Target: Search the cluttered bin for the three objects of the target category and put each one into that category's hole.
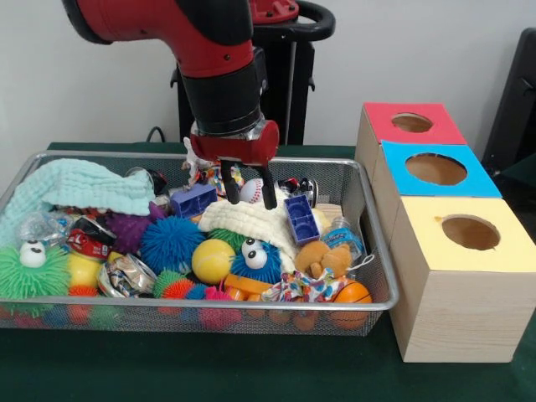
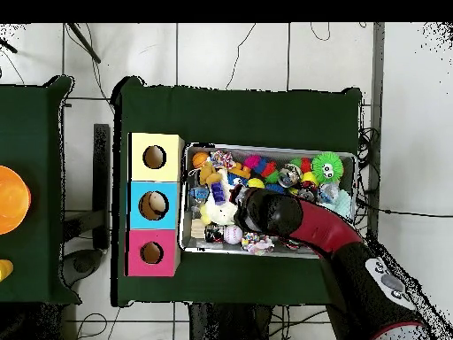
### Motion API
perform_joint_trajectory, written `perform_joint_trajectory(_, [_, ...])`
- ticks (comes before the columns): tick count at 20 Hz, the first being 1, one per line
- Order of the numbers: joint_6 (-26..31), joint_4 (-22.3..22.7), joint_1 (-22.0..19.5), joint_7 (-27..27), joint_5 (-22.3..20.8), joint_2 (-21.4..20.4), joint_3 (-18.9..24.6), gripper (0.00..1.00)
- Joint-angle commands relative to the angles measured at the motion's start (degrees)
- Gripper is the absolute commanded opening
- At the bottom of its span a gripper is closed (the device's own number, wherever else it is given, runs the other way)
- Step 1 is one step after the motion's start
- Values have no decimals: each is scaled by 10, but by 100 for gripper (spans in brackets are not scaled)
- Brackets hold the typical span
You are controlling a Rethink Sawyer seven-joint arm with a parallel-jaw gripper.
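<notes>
The red and black arm (image 1: 209, 59) comes down over the wire mesh bin (image 1: 368, 243), which sits on the green worktop (image 1: 193, 368) and is packed with toys. Its end effector (image 1: 249, 194) hangs above the back middle of the bin with its two dark fingers (image 1: 269, 195) spread apart and nothing between them; the tips are just over a cream cloth (image 1: 247, 219), with a baseball (image 1: 251, 190) showing in the gap behind them. Just beside the fingers lie two blue toy blocks, one (image 1: 194, 200) on one side and one (image 1: 301, 219) on the other. Toward the bin's front edge sit a yellow ball (image 1: 213, 260), a blue fuzzy creature with eyes (image 1: 257, 260), a spiky blue ball (image 1: 170, 243), a brown teddy bear (image 1: 322, 260) and an orange ball (image 1: 352, 295) in the front corner nearest the boxes. At the opposite end a light teal towel (image 1: 79, 188) is draped over the rim, with a green spiky creature with eyes (image 1: 32, 272) in the front corner below it. Beside the bin, touching or nearly touching its end wall, stand three wooden boxes in a row along the worktop, each with a round hole in its top: a yellow-topped box (image 1: 465, 234) nearest the worktop's front edge, a blue-topped box (image 1: 435, 170) in the middle and a red-topped box (image 1: 410, 124) at the back. In the overhead view the arm covers the middle of the bin.
</notes>
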Motion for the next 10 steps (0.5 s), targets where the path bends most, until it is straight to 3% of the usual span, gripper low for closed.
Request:
perform_joint_trajectory(1, [-43,16,5,-24,-60,30,54,100])
perform_joint_trajectory(5, [-57,-1,29,-1,-78,12,41,100])
perform_joint_trajectory(10, [-12,-46,88,41,-66,5,1,100])
